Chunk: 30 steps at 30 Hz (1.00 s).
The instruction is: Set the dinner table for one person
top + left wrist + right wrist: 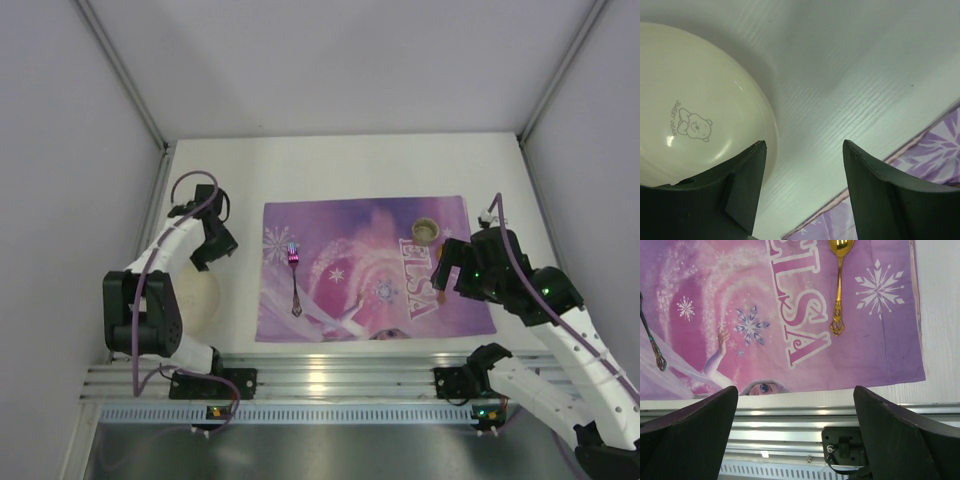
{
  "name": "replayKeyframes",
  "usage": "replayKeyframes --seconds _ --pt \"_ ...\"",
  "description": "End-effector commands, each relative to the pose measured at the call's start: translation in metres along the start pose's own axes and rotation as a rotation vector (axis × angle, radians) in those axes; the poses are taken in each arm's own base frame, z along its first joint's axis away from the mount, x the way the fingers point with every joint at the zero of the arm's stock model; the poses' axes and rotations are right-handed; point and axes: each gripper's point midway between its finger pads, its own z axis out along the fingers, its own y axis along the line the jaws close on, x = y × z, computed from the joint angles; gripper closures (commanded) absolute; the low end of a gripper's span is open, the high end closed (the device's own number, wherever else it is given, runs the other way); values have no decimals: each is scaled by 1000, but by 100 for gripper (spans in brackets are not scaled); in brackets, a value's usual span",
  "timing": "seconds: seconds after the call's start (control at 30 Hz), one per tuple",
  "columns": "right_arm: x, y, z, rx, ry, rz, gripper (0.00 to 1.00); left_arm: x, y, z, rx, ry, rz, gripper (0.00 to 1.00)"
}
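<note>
Left wrist view puts the cream plate [695,100] at the left, lying flat on the white counter [850,75], with a small bear printed in its well. It looks like a light, rigid, glossy plastic dish: stiff enough to lift by one edge, yet smooth enough to slide out of a shallow pinch. Since it lies flat, the raised rim is the only place to grip, one finger above it and one below, on the side nearest the placemat [940,150].

The left hand [805,145] is spread wide and holds nothing. Its left finger hangs over the plate's rim and its right finger over bare counter, so the rim lies roughly between them. I cannot tell whether either finger touches anything.

From the top external view, the counter fills the floor of the booth, and the plate sits off the placemat's left edge, near the left arm's base. A fork [294,280] lies on the left half of the placemat and a small cup [426,231] stands at its far right corner.

The right hand [795,390] is also wide and empty, above the placemat's near edge, short of a gold spoon [838,285].
</note>
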Motion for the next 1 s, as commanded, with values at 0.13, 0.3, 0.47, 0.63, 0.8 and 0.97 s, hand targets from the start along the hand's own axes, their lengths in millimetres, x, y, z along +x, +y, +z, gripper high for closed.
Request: replayKeyframes --seconds 0.13,0.3,0.47,0.63,0.8,0.97 --pt "-9 3 -2 -26 -40 -6 0 6 21 12 -137 28 42 32" --pt "-9 -1 -4 -10 -46 -9 0 15 23 23 -152 47 46 38" --pt "-9 -2 -4 -2 -44 -12 0 25 27 35 -176 76 56 56" --pt "-9 -3 -4 2 -46 -12 0 34 34 41 -203 90 50 57" --pt "-8 -4 -3 7 -43 -7 0 39 36 46 -201 100 64 78" --pt "-8 -4 -3 8 -43 -4 0 38 22 44 -146 119 71 100"
